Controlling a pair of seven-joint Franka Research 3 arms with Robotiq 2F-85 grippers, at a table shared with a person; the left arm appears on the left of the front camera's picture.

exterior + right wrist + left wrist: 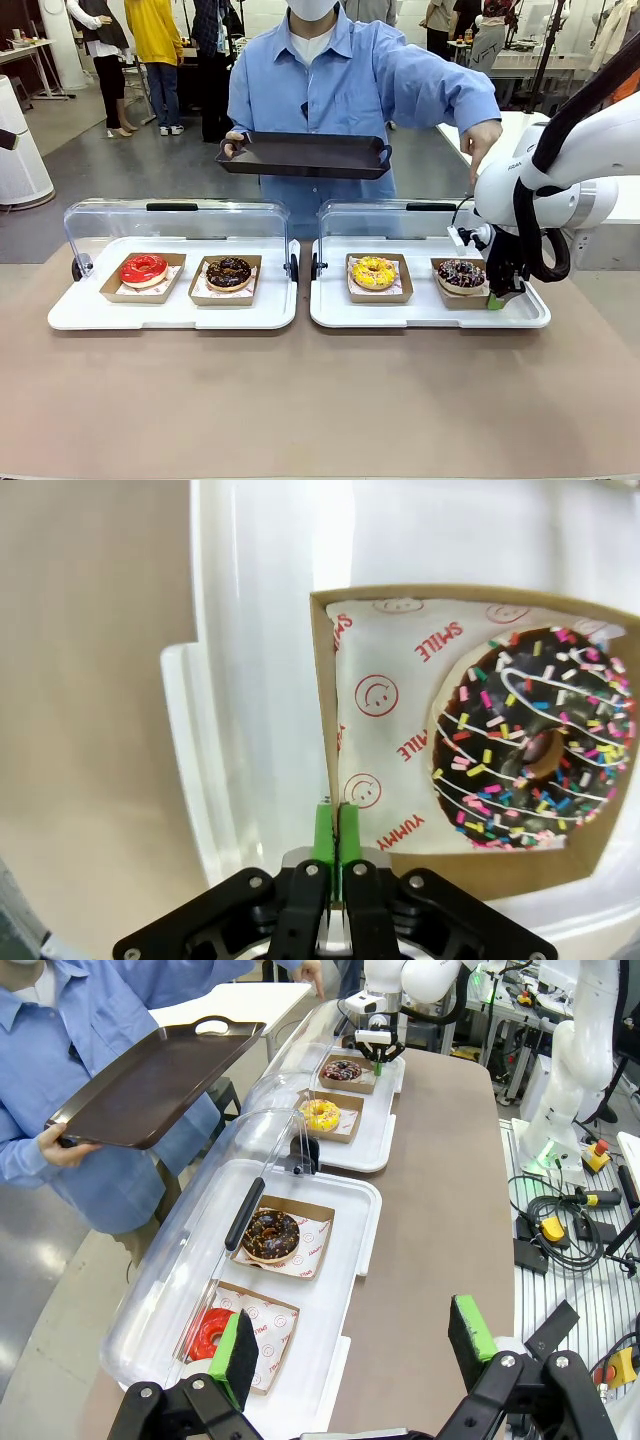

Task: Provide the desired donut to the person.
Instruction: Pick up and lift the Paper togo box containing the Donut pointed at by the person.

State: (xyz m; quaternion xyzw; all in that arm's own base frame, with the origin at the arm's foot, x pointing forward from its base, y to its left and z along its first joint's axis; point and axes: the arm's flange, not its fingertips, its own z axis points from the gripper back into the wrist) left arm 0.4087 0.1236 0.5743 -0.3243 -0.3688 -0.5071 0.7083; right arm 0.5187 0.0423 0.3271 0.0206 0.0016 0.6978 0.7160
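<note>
Nearest the lens, the right gripper (pixel 337 825) was clenched, its green pads (pixel 323 825) pressed flat together on the thin side wall of a cardboard box (pixel 329 680). Inside that box, on paper printed with smiley faces, lay the sprinkled donut (pixel 535 750), chocolate-iced with white stripes. The frame's edge cut off its far side. Whether the box sat flat or was lifted at all could not be judged.

From the front, the same gripper hid the box's right wall, and the white arm above it covered part of the clear lid (pixel 400 220) standing open behind the box. The box rested at the right end of a white tray (pixel 430 315). A yellow donut (pixel 373 272) sat just left of it on the same tray. Further left of the box, on a second white tray (pixel 170 315), came a chocolate donut (pixel 229 272) and then a red donut (pixel 143 268).

Beyond the box stood the person (pixel 340 80) in a light-blue shirt, head cut off by the top of the frame. Their tray-holding hand (pixel 235 143) gripped a dark serving tray (pixel 305 155) well above and left of the box. Their free hand (pixel 482 140) hung above the box, its fingers partly hidden behind the arm, so their pose was unclear.

Far to the left of the box, the left gripper (pixel 355 1345) hovered released, jaws wide apart and holding nothing. One of its fingers (pixel 240 1355) covered part of the red donut.
</note>
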